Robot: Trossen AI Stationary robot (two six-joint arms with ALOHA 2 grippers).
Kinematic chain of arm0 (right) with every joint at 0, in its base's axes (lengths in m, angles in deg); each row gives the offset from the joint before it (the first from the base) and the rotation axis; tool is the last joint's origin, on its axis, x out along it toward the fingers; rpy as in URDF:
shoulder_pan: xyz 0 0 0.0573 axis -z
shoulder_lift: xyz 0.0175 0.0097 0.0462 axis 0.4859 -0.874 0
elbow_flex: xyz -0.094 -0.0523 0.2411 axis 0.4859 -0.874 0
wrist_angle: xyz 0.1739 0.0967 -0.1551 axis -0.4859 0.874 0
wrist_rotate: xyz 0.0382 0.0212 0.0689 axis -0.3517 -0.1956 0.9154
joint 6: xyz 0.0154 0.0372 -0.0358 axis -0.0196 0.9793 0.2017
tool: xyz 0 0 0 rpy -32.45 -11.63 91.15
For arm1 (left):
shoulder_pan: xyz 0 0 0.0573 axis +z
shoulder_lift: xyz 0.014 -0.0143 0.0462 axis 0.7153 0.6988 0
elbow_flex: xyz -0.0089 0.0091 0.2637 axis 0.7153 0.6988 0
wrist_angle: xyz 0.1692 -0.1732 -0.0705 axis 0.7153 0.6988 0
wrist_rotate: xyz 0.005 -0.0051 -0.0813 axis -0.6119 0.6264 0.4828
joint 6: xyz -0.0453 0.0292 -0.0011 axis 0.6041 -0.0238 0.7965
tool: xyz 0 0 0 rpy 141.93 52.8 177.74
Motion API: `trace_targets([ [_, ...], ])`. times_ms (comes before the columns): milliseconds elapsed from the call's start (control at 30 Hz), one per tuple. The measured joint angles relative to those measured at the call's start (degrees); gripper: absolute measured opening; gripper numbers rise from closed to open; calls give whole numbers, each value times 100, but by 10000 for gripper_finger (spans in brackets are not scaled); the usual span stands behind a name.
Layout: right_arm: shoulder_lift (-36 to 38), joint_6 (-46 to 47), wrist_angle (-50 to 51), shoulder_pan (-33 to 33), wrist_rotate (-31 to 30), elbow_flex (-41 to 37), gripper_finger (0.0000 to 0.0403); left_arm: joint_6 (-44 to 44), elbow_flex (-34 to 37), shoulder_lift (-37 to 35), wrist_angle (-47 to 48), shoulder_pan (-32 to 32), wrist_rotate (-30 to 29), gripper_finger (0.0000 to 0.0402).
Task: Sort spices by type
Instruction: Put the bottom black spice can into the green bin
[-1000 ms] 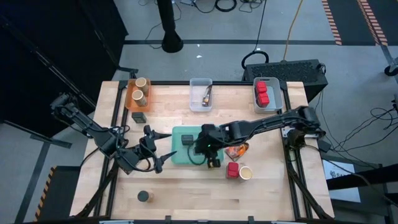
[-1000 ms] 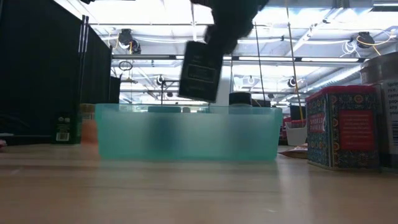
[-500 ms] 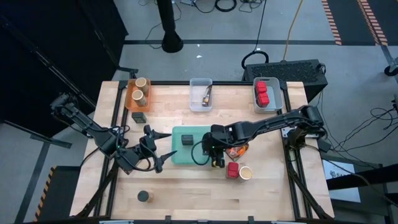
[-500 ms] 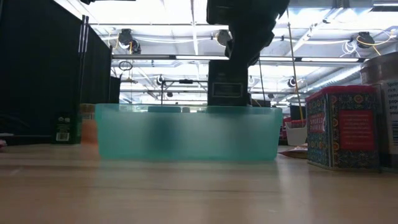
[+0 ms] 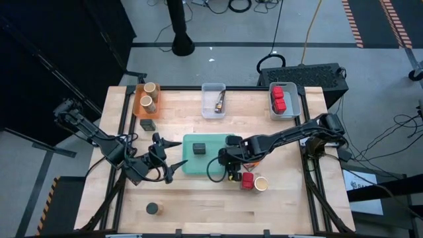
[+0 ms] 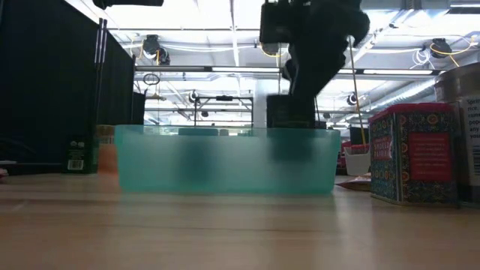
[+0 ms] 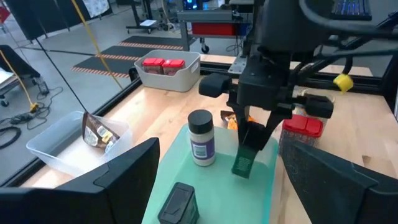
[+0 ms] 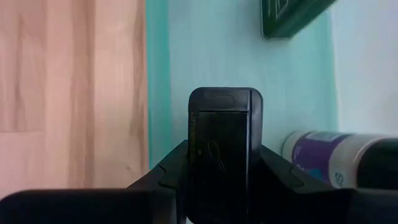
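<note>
Right gripper (image 7: 254,138) clamped on a dark block (image 7: 244,163), long axis upright, lower end just above the tray (image 5: 188,165) floor near its right edge. Black-capped jar (image 7: 201,138) just beside; second block (image 5: 199,150) farther left on the tray. Open floor directly below; jar side tight. Left gripper (image 5: 166,158) parked left of the tray, fingers spread, holding nothing.
</note>
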Motion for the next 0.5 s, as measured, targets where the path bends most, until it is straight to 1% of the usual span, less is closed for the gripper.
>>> trace_targets([
  [267,-2,-112,-177,-2,7,-130,108,-4,0,0,4,0,0,333],
  [400,-2,-168,-182,-2,3,-130,132,-4,0,0,4,0,0,333],
  [500,-2,-170,-185,-2,-6,-130,142,-4,0,0,7,0,0,333],
])
